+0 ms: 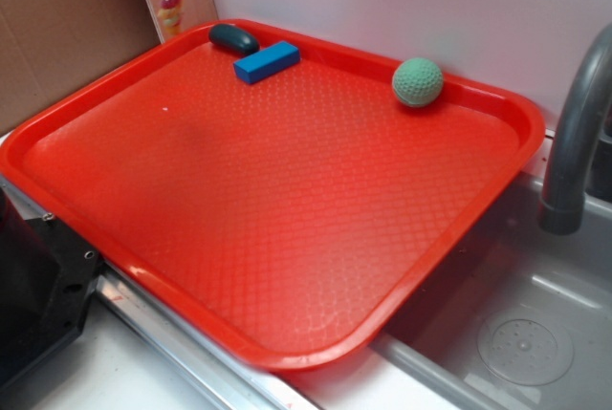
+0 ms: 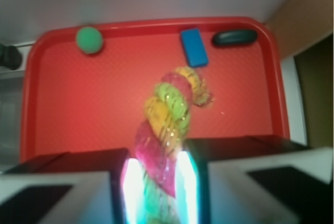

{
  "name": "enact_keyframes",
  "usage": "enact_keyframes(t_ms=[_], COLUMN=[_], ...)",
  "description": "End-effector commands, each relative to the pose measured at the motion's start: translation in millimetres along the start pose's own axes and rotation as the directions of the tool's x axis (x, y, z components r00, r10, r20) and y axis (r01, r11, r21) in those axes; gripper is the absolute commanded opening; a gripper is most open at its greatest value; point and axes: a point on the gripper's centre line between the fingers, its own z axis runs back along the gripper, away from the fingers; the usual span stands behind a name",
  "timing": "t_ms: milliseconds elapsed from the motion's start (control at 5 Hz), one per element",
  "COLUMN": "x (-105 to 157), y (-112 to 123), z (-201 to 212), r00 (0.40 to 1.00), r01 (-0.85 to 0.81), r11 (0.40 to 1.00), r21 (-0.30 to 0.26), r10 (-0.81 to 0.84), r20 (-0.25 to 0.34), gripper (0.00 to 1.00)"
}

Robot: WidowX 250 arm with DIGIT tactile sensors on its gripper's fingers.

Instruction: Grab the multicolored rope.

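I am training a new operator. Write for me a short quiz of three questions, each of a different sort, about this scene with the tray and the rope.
1. True or false: the multicolored rope lies flat on the red tray.
2. Multiple choice: in the exterior view, which thing sits closest to the blue block? A) the green ball B) the dark oval object C) the grey faucet
3. Fill in: in the wrist view, the gripper is shut on the ____.

Key:
1. False. The rope hangs in the gripper above the tray.
2. B.
3. Multicolored rope.
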Motion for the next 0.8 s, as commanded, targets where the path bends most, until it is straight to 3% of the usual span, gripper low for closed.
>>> enact_keyframes(t_ms=[0,600], x=[0.1,-0.3], y=[-2.1,-1.3], z=[8.6,-0.6], r00=[1.000,1.000], r01=[0.008,-0.001], r11=[1.000,0.999], r21=[0.027,0.046], r10=[-0.008,0.001], r20=[0.026,0.002], gripper=[0.00,0.00])
